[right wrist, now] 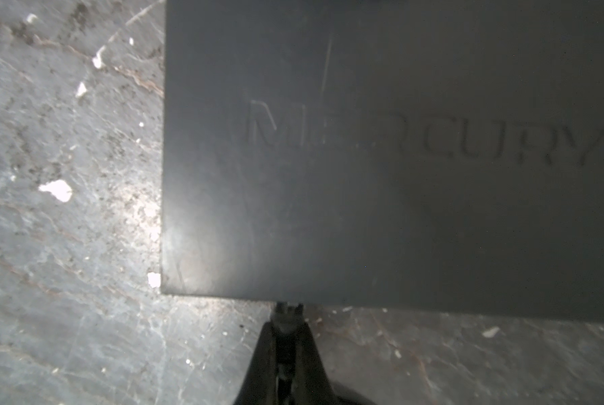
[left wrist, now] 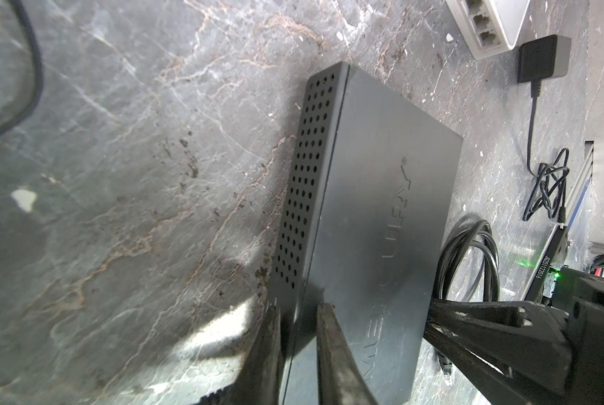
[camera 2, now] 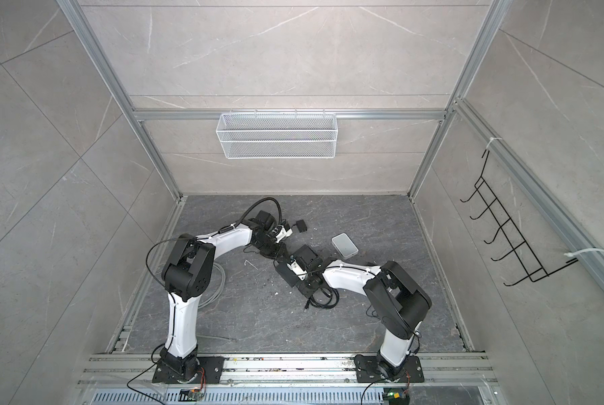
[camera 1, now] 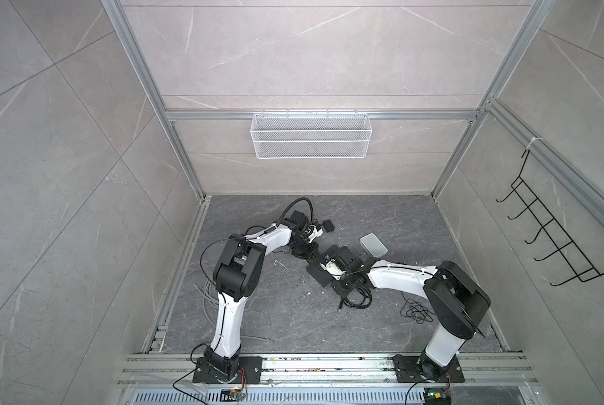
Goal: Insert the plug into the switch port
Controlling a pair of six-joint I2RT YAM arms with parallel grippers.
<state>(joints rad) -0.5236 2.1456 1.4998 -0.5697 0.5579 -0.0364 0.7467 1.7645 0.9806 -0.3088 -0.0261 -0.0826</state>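
The black switch (camera 1: 317,277) (camera 2: 286,275) lies flat on the dark floor between my two arms. In the left wrist view its perforated side and lettered top (left wrist: 381,196) fill the middle. My left gripper (left wrist: 300,308) is closed across the switch's near edge, one finger on each side of it. In the right wrist view my right gripper (right wrist: 288,324) is shut on the small plug (right wrist: 288,314). The plug's tip touches the side edge of the switch (right wrist: 398,157). The port itself is hidden. The right gripper's black fingers (left wrist: 486,322) also show in the left wrist view, beside the switch.
A white switch (camera 1: 373,244) (camera 2: 344,246) (left wrist: 486,21) lies just behind the right arm. A black adapter (left wrist: 542,58) with a thin tangled cord (camera 1: 416,310) is near it. A coiled black cable (camera 1: 354,299) (left wrist: 468,259) lies beside the black switch. Grey cable (camera 1: 209,298) sits at the left wall.
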